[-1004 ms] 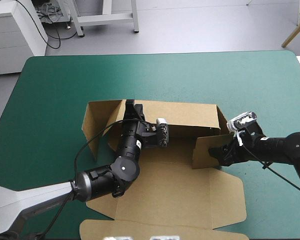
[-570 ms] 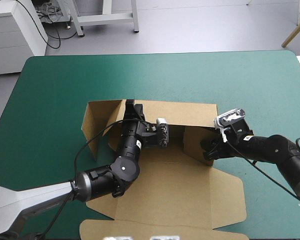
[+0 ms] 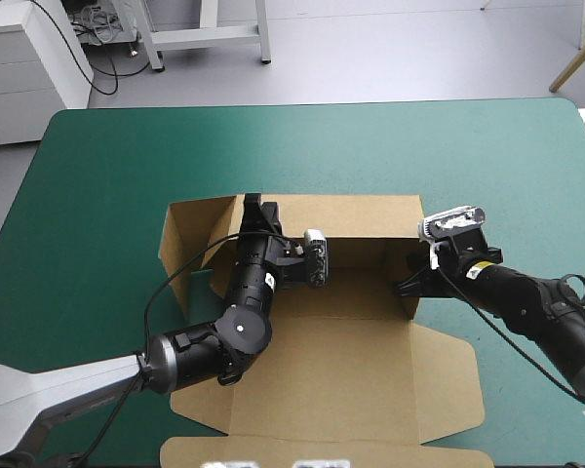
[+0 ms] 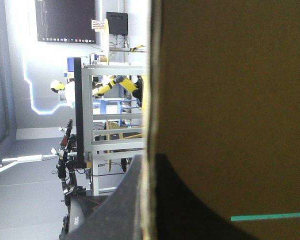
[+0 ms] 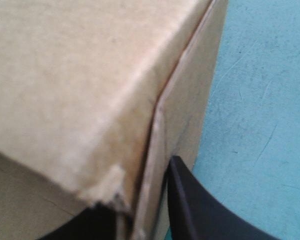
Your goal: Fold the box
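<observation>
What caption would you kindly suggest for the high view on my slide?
Left gripper pinches the rear wall of the box; right gripper holds the right side wall upright.

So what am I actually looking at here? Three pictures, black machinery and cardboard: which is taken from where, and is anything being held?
It is one robot with two arms at a table with a teal-green cover. The wide picture is taken from above and behind the robot. The other two come from small cameras on each wrist, looking along that arm's gripper, a clamp of two black fingers.

On the table lies a brown box, a cut sheet of board half built: its base lies flat and its back wall stands up. The left gripper pinches the top of that wall. In its wrist picture the board's edge runs between the fingers. The right gripper pinches an upright side flap at the box's right corner, which its wrist picture shows close up.
</observation>
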Robot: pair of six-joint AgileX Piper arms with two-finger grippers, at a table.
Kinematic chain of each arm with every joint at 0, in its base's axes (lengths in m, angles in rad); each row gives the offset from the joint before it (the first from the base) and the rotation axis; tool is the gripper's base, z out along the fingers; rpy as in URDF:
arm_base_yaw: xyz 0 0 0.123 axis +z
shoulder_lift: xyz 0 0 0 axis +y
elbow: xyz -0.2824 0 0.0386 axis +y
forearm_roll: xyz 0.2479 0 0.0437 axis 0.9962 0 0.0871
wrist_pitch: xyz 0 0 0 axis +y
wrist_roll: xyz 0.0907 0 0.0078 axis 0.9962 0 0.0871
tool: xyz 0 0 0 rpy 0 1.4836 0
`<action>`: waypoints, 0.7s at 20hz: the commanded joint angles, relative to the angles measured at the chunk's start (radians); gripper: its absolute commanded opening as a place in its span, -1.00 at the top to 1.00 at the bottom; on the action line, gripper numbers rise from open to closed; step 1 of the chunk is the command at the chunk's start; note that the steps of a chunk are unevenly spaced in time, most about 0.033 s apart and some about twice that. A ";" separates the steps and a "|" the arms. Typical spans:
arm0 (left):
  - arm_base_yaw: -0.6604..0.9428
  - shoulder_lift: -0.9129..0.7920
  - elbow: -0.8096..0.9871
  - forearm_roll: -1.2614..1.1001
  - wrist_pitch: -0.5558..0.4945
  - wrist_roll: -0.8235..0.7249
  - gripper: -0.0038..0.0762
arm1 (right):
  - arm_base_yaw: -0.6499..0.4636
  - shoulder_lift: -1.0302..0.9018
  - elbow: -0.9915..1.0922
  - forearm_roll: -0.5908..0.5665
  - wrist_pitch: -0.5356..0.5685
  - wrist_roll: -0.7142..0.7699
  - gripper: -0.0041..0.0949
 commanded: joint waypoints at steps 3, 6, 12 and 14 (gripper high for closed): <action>-0.006 -0.040 -0.021 0.035 0.015 -0.021 0.93 | 0.069 -0.026 -0.029 -0.178 -0.128 0.217 0.92; -0.006 -0.040 -0.021 0.035 0.015 -0.021 0.93 | 0.075 -0.026 -0.029 -0.271 -0.139 0.322 0.91; -0.006 -0.040 -0.021 0.035 0.015 -0.021 0.93 | 0.075 -0.026 -0.029 -0.262 -0.179 0.320 0.95; -0.006 -0.040 -0.021 0.035 0.015 -0.021 0.93 | 0.075 -0.026 -0.029 -0.264 -0.177 0.314 0.96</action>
